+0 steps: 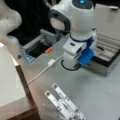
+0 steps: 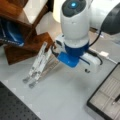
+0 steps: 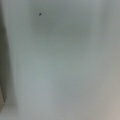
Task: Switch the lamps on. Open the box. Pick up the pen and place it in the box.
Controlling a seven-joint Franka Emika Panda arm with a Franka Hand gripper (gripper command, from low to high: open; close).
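Black pen (image 2: 117, 99) in open box (image 2: 105, 93), end effector (image 2: 86, 70) beside

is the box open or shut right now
Open. In both front views the box shows its pale compartmented inside, with the lid standing up behind it in a front view.

Arm (image 1: 75, 22): glossy white rounded housing, grey joint cap, blue indicator light (image 2: 73, 4) on top, blue ring at wrist, blue block (image 1: 86, 56) below, black cable (image 1: 66, 67) looped alongside.

surface: grey tabletop (image 1: 100, 95) | left: wooden shelf (image 2: 22, 37) | backdrop: dark
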